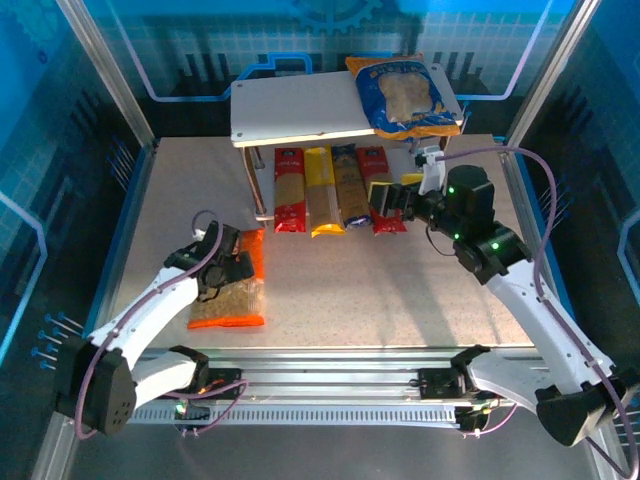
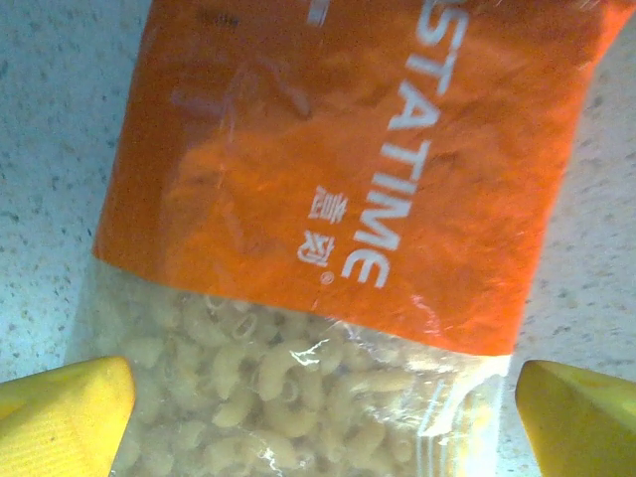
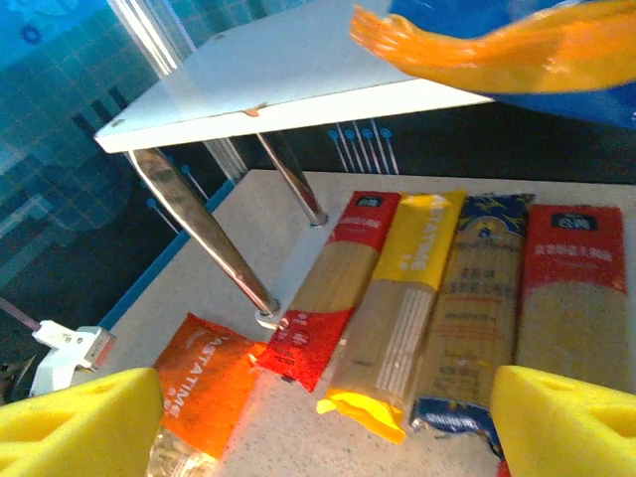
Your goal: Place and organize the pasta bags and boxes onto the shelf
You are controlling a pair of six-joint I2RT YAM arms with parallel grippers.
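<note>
Orange bag [image 1: 228,292]: lower left, flat on bench [image 1: 400,290], beneath wide-spread left hand [image 1: 224,264]; right hand [image 1: 396,190], centre right, spread wide, empty.

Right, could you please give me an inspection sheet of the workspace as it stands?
Surface: speckled beige table, no spills seen.
Job's things: blue bag on the shelf top board, overhanging its edge; red pack, yellow pack, dark blue pack and second red pack side by side beneath that board; orange bag flat on the table, off the shelf.
Clutter: nothing seen.
Grippers: left gripper open over the orange bag's window end; right gripper open, empty, facing the packs.
Cables: left cable looped by its arm; right cable arching over its arm.
Surroundings: blue-lit walls, metal frame posts.
</note>
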